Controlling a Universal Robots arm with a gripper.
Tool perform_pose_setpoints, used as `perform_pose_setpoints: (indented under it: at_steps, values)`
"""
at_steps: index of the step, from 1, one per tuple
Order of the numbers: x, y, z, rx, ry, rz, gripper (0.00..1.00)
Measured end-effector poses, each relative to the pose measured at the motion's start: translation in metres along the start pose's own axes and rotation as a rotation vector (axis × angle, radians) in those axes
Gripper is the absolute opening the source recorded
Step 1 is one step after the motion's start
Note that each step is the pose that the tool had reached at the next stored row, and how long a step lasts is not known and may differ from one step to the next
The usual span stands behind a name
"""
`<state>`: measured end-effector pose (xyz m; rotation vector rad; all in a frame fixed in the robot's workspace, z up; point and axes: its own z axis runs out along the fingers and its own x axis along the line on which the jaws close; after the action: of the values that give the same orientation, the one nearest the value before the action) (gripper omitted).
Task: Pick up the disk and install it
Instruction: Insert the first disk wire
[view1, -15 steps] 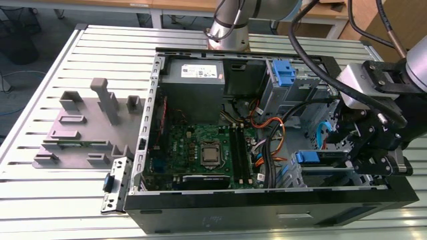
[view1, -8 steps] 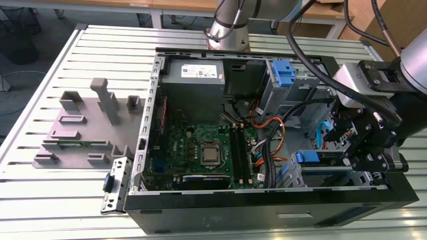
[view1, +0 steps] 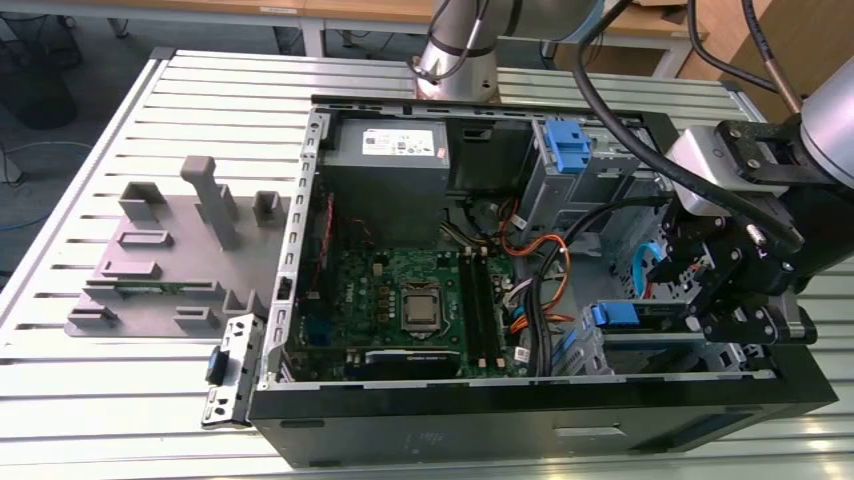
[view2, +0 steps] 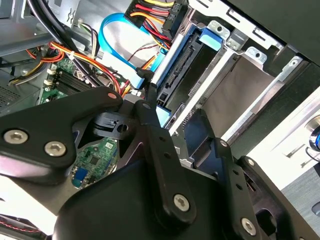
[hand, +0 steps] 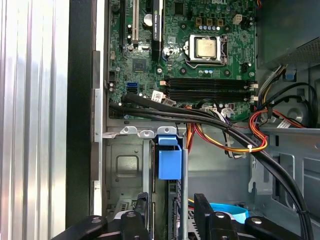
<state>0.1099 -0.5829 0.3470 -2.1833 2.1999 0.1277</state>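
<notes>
Exterior view: my gripper (view1: 711, 292) hangs over the drive cage (view1: 663, 350). The disk (view1: 622, 315) stands on edge inside it.
Second wrist view: blue rails (view2: 172, 56) flank the disk.
First wrist view: my fingers (hand: 202, 212) are spread, straddling the disk and clamping nothing.
Judgement: rigid, dense, shock-sensitive. Grip by the rails.

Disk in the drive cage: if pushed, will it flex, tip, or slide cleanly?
The disk looks like a rigid metal slab, so it probably won't flex and likely feels heavy. Set between walls of the drive cage, it should slide rather than tip. Its blue plastic tab may bend.
</notes>
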Motion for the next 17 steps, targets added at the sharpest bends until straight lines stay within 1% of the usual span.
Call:
perform_pose_setpoints:
  at_steps: [6,10,13,16,17]
  values:
    - [0.0,0.0,-0.0003,0.0,0.0001,0.0,0.49]
    - [-0.0009,0.0003,-0.0099,0.0,-0.0001,0.0,0.49]
    - [-0.0014,0.0005,-0.0157,0.0,-0.0002,0.0,0.49]
    - [-0.0021,0.0007,-0.024,0.0,-0.0001,0.0,0.49]
    - [-0.0022,0.0007,-0.0254,0.0,0.0,0.0,0.49]
